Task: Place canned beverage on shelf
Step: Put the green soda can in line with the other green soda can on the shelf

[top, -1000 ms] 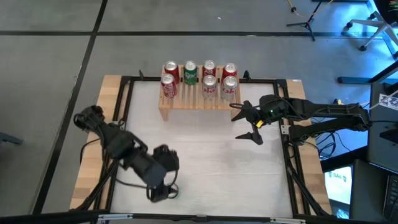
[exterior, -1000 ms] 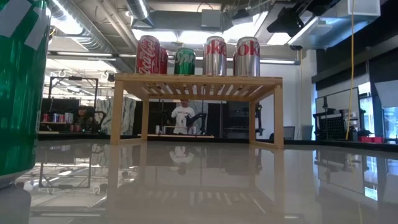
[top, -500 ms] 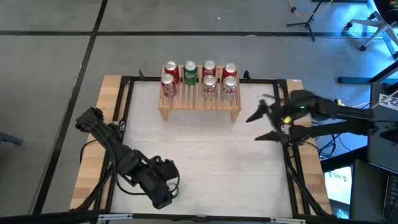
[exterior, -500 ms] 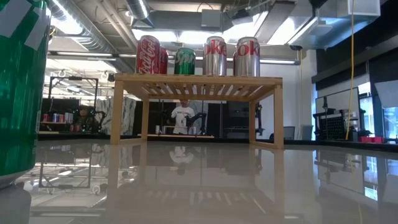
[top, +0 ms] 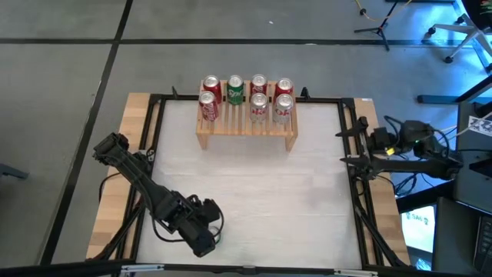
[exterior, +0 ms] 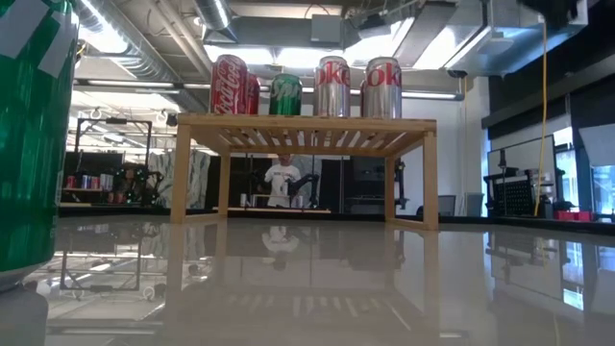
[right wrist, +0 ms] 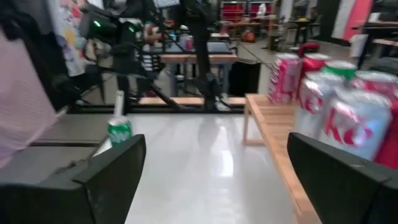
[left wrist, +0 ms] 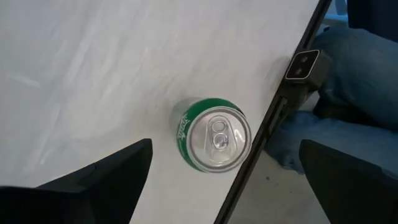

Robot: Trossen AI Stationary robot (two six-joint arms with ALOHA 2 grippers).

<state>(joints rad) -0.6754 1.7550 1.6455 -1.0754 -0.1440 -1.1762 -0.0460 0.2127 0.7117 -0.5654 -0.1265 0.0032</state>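
A green can (left wrist: 214,134) stands upright at the table's (top: 254,192) near edge, well apart from the shelf (top: 246,127), which carries seven cans. The left gripper (top: 201,235) hovers above the green can, fingers spread, empty. The right gripper (top: 350,146), also spread and empty, sits beside the shelf's right end at the table's edge.

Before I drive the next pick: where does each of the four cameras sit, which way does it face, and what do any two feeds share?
High: overhead, looking straight down on the table, both arms, and the shelf carrying seven cans.
Low: at tabletop height, facing the shelf; a bit of the right arm shows at the top right.
Left wrist: above the green can by the table edge, open left end effector framing it.
Right wrist: faces across the table past the open right end effector, shelf beside.
Shared: the green can shows in both wrist views.
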